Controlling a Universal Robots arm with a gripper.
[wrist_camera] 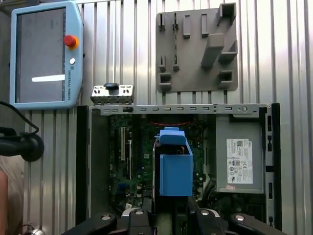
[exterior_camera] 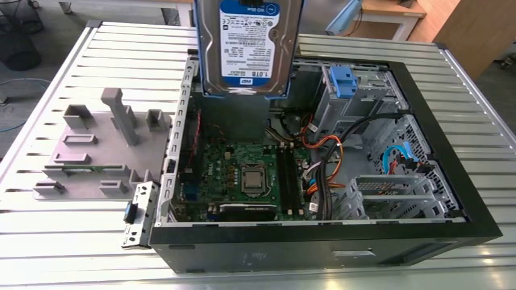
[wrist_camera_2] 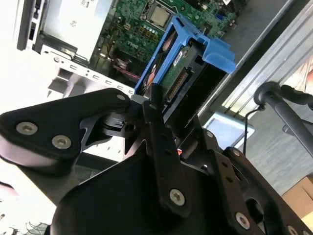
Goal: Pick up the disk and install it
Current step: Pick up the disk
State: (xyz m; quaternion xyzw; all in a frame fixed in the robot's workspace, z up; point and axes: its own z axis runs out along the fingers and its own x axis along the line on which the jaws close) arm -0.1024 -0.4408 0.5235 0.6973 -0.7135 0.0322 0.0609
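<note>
Ribbed metal slats are making up the table (exterior_camera: 72,254), with wooden furniture (exterior_camera: 472,30) standing in the room behind it. An open black computer case (exterior_camera: 322,248) is lying on its side on the slats, its green motherboard (exterior_camera: 241,175) facing up. Beside the case, toward the exterior view's left, a grey fixture plate (exterior_camera: 89,151) with raised blocks is resting on the table. In the first wrist view a teach pendant (wrist_camera: 41,54) with a red button is lying on the slats near the case.

The disk (exterior_camera: 246,48) is hanging upright in the air over the open case, above the motherboard. Its white-and-blue label, carrying barcodes and lines of small black print, is facing the exterior camera. In the second wrist view the gripper (wrist_camera_2: 146,105) is clamping the disk's near end, its black jaws pressing closed on the blue carrier. Inside the case a grey metal box (wrist_camera: 239,156) is bearing a white sticker with dark print, and a blue latch (exterior_camera: 342,81) is sitting in the drive cage.
</note>
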